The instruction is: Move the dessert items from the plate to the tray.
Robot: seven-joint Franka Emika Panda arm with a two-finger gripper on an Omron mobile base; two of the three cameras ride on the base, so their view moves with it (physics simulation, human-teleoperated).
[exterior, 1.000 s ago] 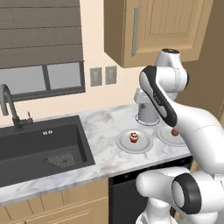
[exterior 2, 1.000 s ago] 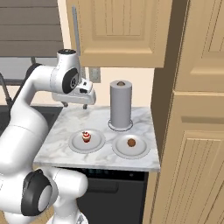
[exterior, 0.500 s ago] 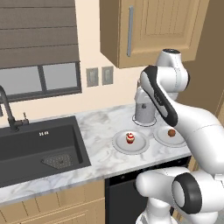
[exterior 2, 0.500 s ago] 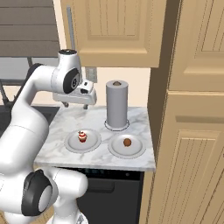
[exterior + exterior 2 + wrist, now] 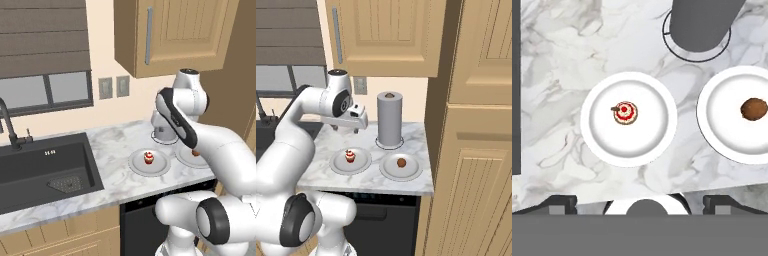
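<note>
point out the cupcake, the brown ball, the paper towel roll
cupcake [image 5: 625,113], hand view, red-and-white top.
brown ball [image 5: 754,109], hand view, its middle.
paper towel roll [image 5: 389,119], right base view, grey side.

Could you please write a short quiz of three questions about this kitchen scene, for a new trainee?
1. True or false: the cupcake and the brown ball lie on the same plate.
2. What tall grey thing stands behind the two plates? A) a kettle B) a paper towel roll C) a jar
3. Fill in: the tool hangs above the counter with its jaws ____.

Key:
1. False. The cupcake is on the left plate, the ball on the right plate.
2. B
3. open, holding nothing.
</note>
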